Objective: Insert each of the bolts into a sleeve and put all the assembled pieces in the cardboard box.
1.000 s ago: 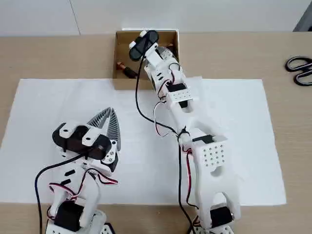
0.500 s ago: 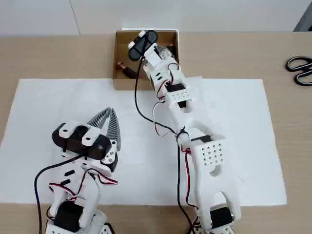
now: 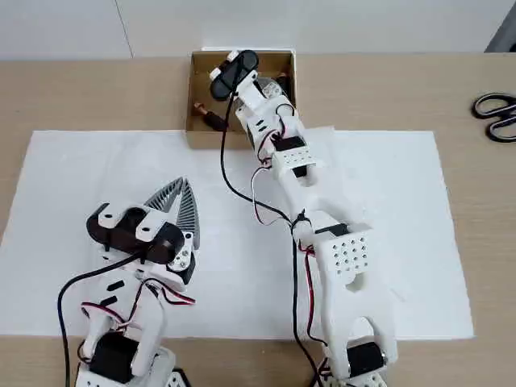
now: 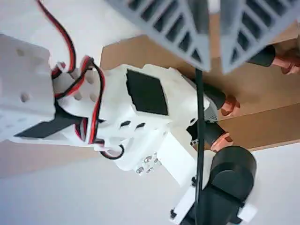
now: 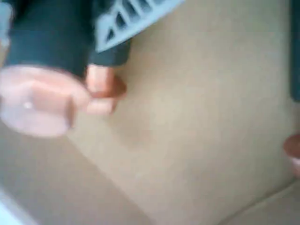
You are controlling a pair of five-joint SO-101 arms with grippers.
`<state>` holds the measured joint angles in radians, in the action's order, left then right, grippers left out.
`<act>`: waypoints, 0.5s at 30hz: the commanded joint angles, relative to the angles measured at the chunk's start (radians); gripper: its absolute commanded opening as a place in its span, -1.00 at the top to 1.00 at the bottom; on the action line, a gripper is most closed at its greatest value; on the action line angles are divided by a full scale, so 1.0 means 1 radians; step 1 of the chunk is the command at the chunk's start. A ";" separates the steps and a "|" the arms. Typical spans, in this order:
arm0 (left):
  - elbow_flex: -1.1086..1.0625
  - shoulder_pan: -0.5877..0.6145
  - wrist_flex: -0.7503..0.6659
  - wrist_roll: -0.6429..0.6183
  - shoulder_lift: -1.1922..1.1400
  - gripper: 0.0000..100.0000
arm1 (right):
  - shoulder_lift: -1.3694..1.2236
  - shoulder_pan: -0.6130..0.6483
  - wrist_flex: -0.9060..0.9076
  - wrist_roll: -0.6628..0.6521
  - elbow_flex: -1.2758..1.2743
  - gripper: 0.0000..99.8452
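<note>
Nearest bolt and sleeve blurred (edges smeared); scissors cut off by the edge

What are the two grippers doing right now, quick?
Left gripper: closed, empty.
Right gripper: down in the cardboard box, cannot tell.

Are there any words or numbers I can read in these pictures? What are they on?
None: no word, number or sign can be read on the brown cardboard box, the white paper sheet or the black-handled metal scissors.
</note>
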<state>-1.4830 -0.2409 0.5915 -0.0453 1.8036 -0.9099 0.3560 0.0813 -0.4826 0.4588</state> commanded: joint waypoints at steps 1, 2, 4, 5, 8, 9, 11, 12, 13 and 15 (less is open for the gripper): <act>-0.001 0.006 -0.025 0.003 0.012 0.99 | 0.008 0.041 0.028 -0.009 0.018 0.66; -0.001 0.006 -0.025 0.003 0.012 0.99 | 0.008 0.042 0.028 -0.009 0.018 0.66; -0.001 0.006 -0.025 0.003 0.012 0.99 | 0.008 0.044 0.024 -0.009 0.018 0.67; -0.001 0.006 -0.025 0.002 0.012 0.99 | 0.010 0.045 0.019 -0.009 0.020 0.68; -0.001 0.006 -0.025 0.002 0.012 0.99 | 0.010 0.044 0.019 -0.009 0.037 0.69; -0.001 0.006 -0.025 0.002 0.012 0.99 | 0.010 0.041 0.019 -0.009 0.054 0.69; -0.001 0.006 -0.025 0.002 0.012 0.99 | 0.010 0.039 0.027 -0.008 0.103 0.69; -0.001 0.006 -0.025 0.002 0.012 0.99 | 0.010 0.038 0.028 -0.008 0.129 0.69; -0.001 0.006 -0.025 0.002 0.012 0.99 | 0.012 0.038 0.028 -0.008 0.155 0.69; -0.001 0.006 -0.025 0.002 0.012 0.99 | 0.027 0.041 0.031 -0.008 0.199 0.69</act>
<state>-1.4830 -0.2409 0.5915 -0.0453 1.8036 -0.9145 0.3913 0.1074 -0.4856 0.5631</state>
